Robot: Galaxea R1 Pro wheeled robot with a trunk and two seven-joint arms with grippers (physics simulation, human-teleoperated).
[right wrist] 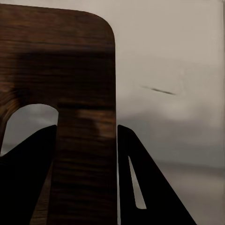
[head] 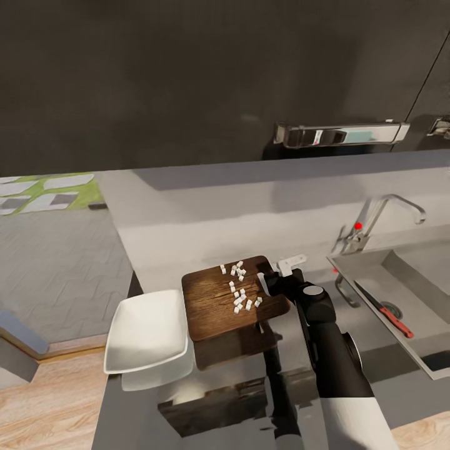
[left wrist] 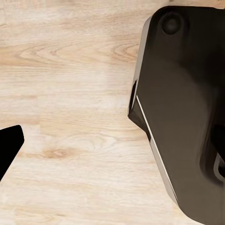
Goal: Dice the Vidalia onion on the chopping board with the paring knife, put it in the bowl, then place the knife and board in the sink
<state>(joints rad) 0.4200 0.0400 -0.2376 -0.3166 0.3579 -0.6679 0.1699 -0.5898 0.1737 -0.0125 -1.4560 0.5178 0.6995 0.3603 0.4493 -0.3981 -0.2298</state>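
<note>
My right gripper (head: 275, 281) is shut on the handle end of the dark wood chopping board (head: 215, 303), which hangs a little above the grey countertop (head: 206, 219). Several small white pieces of diced onion (head: 239, 292) lie on the board. In the right wrist view the board's strip beside its slot (right wrist: 84, 93) sits between my two black fingers (right wrist: 28, 178). The white square bowl (head: 147, 331) stands on the counter just left of the board. The paring knife (head: 384, 307) lies in the sink (head: 406, 275) near the drain. A black fingertip (left wrist: 9, 145) of the left gripper hangs over the wood floor.
The chrome tap (head: 381, 215) with a red knob rises behind the sink. Dark cabinets with a steel handle (head: 340, 134) fill the wall above. The counter ends at the left, with grey paving (head: 56, 262) and wood floor (head: 50, 400) beyond. A dark robot part (left wrist: 183, 117) is beside the left wrist.
</note>
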